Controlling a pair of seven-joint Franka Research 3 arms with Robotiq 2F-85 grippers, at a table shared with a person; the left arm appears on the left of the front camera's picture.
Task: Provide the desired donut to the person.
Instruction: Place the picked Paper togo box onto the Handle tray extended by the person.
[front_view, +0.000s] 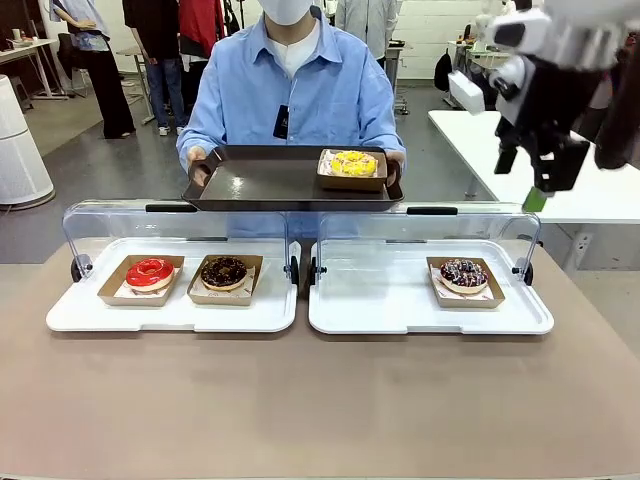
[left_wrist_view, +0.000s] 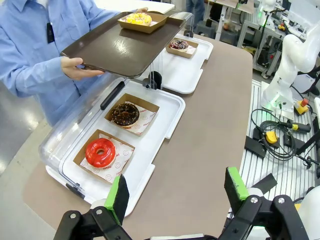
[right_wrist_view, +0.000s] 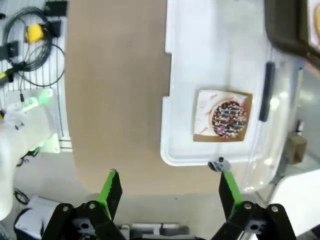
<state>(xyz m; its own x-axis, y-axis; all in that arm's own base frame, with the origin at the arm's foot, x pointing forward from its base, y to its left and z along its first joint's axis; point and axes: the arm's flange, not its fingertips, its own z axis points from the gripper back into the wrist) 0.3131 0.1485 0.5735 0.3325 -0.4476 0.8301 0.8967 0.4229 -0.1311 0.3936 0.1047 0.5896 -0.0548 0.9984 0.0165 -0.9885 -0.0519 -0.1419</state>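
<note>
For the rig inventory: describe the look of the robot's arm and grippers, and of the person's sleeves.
The right arm has white, rounded housings. The right gripper is black, with two slim fingers ending in green pads. The left gripper matches it, with silver bolts showing at its black finger linkages. The person wears long, light-blue shirt sleeves.

The tray (right_wrist_view: 285, 25) is blurred and cut off at the right wrist view's top edge. In the front view, the fingers of the person (front_view: 290, 100) show at the tray's edges.
</note>
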